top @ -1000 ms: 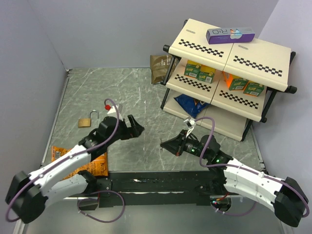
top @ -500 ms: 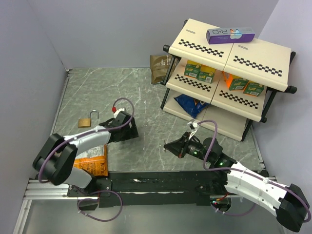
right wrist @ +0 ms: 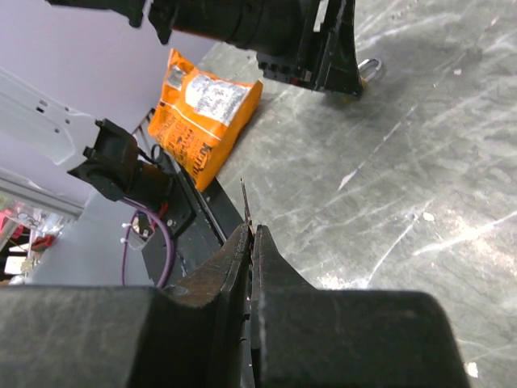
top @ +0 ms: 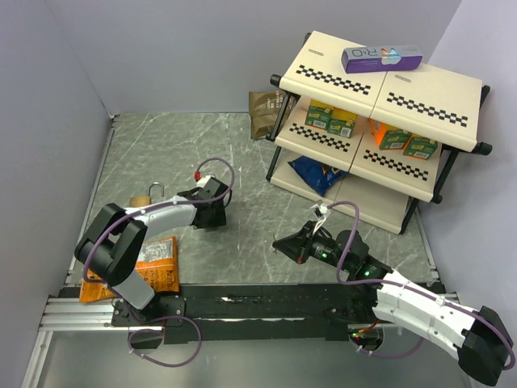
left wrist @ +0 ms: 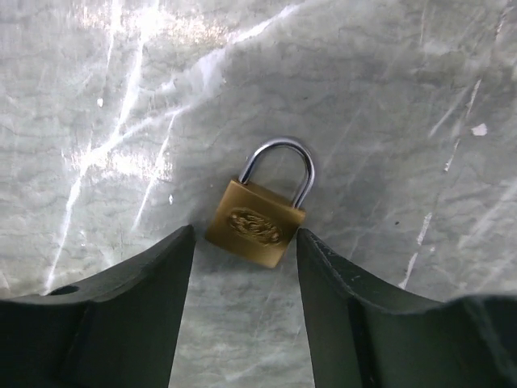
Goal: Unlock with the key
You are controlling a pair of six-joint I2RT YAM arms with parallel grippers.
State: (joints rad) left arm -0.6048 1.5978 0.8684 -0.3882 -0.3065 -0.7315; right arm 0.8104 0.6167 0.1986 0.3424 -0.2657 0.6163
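Note:
The brass padlock (left wrist: 257, 226) with a silver shackle lies flat on the marble table. In the left wrist view it is just ahead of my open left gripper (left wrist: 245, 231), between the two fingertips and not gripped. From above, the padlock (top: 147, 198) is hidden under the left gripper (top: 213, 213). My right gripper (right wrist: 250, 233) is shut on the key (right wrist: 245, 200), whose thin silvery blade sticks out past the tips. From above, the right gripper (top: 283, 242) hovers right of the left one. In the right wrist view, the padlock's shackle (right wrist: 368, 70) peeks out behind the left gripper.
An orange snack bag (top: 155, 267) lies near the left arm's base and also shows in the right wrist view (right wrist: 206, 105). A three-tier shelf rack (top: 420, 89) with boxes and a blue bag (top: 311, 171) stands at the back right. A brown packet (top: 262, 113) leans beside it.
The left arm has folded back and its gripper has drawn left and tipped down toward the padlock. The right gripper with the key has shifted slightly. The padlock has not moved.

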